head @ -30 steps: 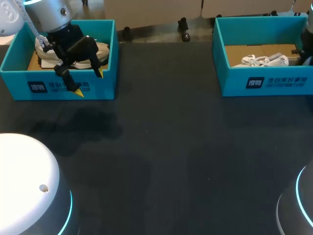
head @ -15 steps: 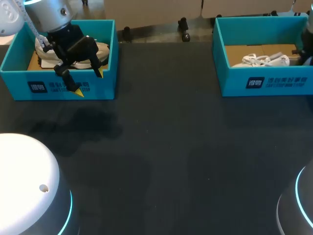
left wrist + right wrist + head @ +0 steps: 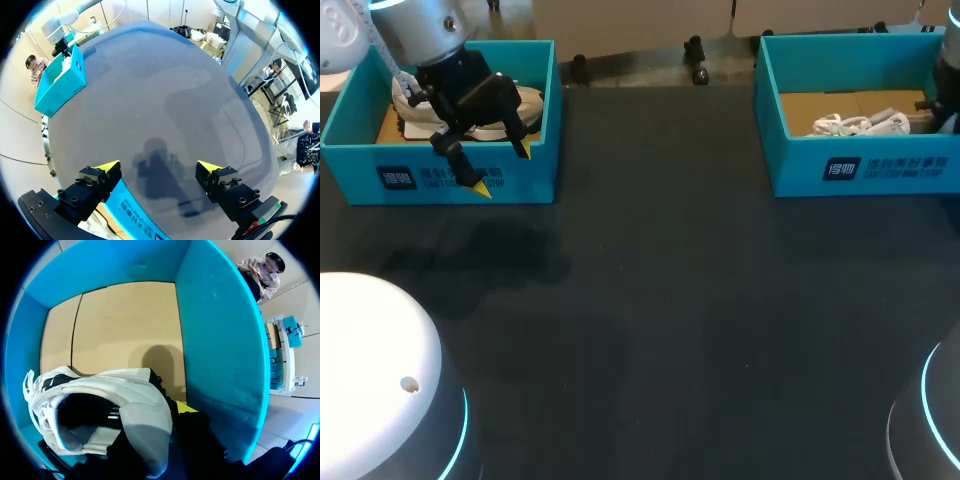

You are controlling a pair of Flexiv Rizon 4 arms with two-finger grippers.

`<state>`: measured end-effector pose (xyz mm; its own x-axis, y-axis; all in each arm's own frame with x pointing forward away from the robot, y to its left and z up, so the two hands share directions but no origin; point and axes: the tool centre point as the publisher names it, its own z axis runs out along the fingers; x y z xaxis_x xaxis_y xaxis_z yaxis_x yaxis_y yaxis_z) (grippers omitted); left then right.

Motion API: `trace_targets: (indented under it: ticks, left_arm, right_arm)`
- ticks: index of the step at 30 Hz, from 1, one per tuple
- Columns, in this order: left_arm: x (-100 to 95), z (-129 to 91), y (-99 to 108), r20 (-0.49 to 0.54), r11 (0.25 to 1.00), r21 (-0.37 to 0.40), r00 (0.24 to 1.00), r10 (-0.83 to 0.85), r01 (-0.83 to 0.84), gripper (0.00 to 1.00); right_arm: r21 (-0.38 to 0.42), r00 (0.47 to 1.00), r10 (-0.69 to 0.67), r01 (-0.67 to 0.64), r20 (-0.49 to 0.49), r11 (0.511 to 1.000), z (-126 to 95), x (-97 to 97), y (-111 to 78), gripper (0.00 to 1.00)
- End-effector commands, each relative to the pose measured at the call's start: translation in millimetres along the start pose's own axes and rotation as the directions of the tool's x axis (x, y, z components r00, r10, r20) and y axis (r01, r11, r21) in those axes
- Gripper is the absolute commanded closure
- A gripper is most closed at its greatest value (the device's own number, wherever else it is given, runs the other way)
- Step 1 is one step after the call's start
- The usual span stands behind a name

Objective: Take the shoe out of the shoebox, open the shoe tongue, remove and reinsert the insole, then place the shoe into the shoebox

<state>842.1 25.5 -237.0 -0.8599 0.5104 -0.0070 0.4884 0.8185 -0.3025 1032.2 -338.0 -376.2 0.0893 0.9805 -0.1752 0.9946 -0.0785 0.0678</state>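
- from above, what's new?
- not much. the white shoe (image 3: 860, 125) in the right box (image 3: 880, 172), at the table's (image 3: 670, 300) far right corner, has wiggled a little. my right arm (image 3: 952, 50) is at that box's right end. i think the putting down is nearly done. the left gripper (image 3: 502, 170) has stayed over the left box (image 3: 360, 110), at the far left corner. its jaws are wide apart, with the other shoe (image 3: 525, 100) below.
- any words?
- each box front has a label (image 3: 840, 169) with white print.
- left wrist?
- jaws apart, nothing between. there is more print on the blue wall below.
- right wrist?
- the right gripper (image 3: 182, 410) sits at the shoe's heel, inside the box. i can't tell if it's clamped.
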Motion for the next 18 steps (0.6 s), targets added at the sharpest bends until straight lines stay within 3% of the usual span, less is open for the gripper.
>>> trace_targets:
  ticks: [1, 7, 8, 10, 12, 18]
  left_arm:
    - [0.6, -0.2, 0.0, 0.0, 1.0, -0.002, 1.0, 0.0, 0.0, 0.0]
    - [0.6, -0.2, 0.0, 0.0, 1.0, -0.002, 1.0, 0.0, 0.0, 0.0]
    - [0.6, -0.2, 0.0, 0.0, 1.0, -0.002, 1.0, 0.0, 0.0, 0.0]
    - [0.6, -0.2, 0.0, 0.0, 1.0, -0.002, 1.0, 0.0, 0.0, 0.0]
    - [0.6, -0.2, 0.0, 0.0, 1.0, -0.002, 1.0, 0.0, 0.0, 0.0]
    - [0.6, -0.2, 0.0, 0.0, 1.0, -0.002, 1.0, 0.0, 0.0, 0.0]
  right_arm:
    - [0.017, 1.0, -0.002, 0.001, 0.011, 1.0, -1.6, 2.5, 2.3, 1.0]
    - [0.02, 1.0, -0.014, 0.014, 0.004, 1.0, 1.6, 5.4, 2.3, 1.0]
    - [0.02, 1.0, -0.016, 0.016, 0.003, 1.0, 2.0, 5.9, 2.1, 0.97]
    - [0.02, 1.0, -0.016, 0.016, -0.002, 1.0, 3.1, 6.2, 1.4, 0.79]
    - [0.02, 1.0, -0.015, 0.015, -0.005, 1.0, 3.4, 6.3, 0.6, 0.68]
    - [0.019, 1.0, -0.01, 0.01, 0.002, 1.0, -5.4, 6.6, -1.5, 0.55]
